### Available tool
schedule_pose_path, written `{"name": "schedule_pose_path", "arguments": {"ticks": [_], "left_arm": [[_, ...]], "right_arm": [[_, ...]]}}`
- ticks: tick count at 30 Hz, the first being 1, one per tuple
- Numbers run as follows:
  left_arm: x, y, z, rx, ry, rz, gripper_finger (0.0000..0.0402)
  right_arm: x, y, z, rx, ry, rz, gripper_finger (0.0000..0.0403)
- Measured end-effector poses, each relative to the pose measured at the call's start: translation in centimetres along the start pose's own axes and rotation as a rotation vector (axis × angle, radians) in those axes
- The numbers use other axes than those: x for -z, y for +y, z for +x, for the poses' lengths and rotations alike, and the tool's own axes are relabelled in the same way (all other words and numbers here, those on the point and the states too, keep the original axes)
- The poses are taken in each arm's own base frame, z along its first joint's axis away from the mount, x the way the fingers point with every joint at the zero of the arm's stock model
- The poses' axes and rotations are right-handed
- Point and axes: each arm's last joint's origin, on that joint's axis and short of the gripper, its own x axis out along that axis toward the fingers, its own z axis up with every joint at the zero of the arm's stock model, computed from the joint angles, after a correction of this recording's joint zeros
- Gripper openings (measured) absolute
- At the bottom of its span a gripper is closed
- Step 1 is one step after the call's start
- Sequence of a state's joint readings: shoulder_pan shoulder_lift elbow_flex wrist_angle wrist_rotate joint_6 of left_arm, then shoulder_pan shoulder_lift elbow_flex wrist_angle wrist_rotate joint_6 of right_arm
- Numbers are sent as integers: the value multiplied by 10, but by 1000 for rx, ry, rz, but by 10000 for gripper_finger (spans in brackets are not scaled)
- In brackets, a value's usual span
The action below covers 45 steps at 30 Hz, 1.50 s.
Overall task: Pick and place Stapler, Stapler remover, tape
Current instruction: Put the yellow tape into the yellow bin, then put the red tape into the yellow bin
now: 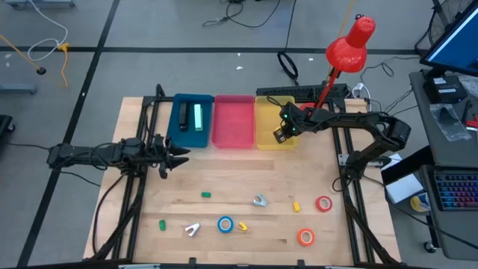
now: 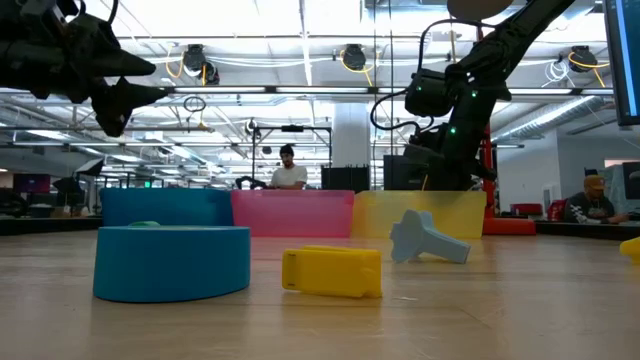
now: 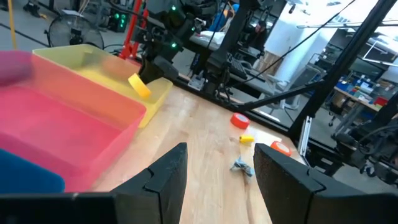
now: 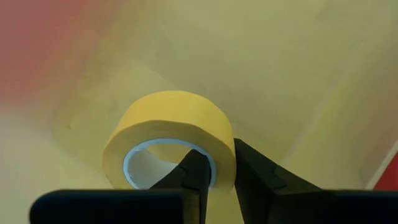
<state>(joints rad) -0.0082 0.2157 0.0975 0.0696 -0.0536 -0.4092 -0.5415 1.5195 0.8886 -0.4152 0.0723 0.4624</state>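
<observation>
Three bins line the table's far edge from above; the right gripper hangs over the yellow bin. Its wrist view shows the fingers pinching a yellow tape roll's wall. Mid-air near the left edge, the left gripper is open and empty.

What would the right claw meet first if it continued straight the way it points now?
Probably the floor of the translucent yellow plastic bin. The right claw points down into it, its fingers pinching the wall of a yellow tape roll; depth is unclear.
</observation>
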Motion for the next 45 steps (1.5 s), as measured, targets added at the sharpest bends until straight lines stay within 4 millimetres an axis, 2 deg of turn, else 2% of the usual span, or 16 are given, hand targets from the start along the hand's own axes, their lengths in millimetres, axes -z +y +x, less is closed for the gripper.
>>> {"name": "schedule_pose_path", "arguments": {"ticks": [5, 16, 23, 27, 35, 45], "left_arm": [[0, 0, 0, 0, 0, 4, 186], [0, 0, 0, 1, -1, 5, 186], [0, -1, 0, 21, 6, 4, 186], [0, -1, 0, 33, 10, 4, 186], [0, -2, 0, 57, 21, 8, 186], [5, -3, 0, 62, 70, 11, 186]], "right_arm": [[0, 0, 0, 0, 0, -5, 64], [-2, 1, -2, -13, -27, -35, 140], [-8, 3, -20, -67, -114, -32, 137], [-7, 4, -39, -172, -119, -52, 129], [20, -1, -81, -410, 86, -52, 115], [74, -9, -128, -395, 360, -42, 109]]}}
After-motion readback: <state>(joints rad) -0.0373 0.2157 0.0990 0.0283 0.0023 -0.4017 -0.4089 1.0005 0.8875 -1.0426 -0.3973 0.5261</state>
